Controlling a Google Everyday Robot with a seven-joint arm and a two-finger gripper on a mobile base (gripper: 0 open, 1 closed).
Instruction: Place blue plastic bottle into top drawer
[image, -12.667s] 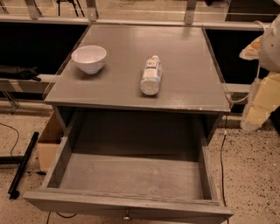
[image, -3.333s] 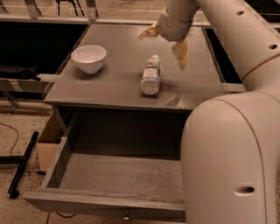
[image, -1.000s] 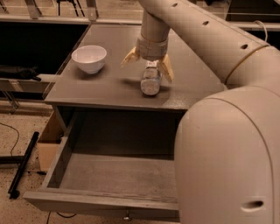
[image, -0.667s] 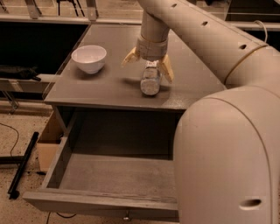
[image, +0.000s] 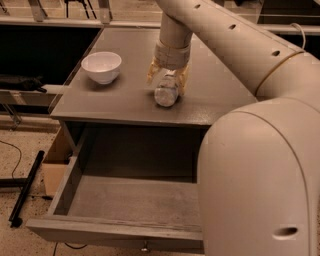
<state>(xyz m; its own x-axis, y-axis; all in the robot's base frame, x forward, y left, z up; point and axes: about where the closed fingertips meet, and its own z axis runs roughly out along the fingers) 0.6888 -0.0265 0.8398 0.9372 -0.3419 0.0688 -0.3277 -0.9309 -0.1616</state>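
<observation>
Where smooth plastic bottle (image: 166, 96) lies on cabinet (image: 120, 102), tool (image: 167, 84) closes around it.

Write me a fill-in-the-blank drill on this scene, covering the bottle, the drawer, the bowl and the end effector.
1. The top drawer stands ____.
2. The end effector is right over the blue plastic bottle, which lies on ____ of the cabinet.
3. The bowl, on the camera's left of the bottle, is ____ in colour.

Missing words: open; top; white.
</observation>
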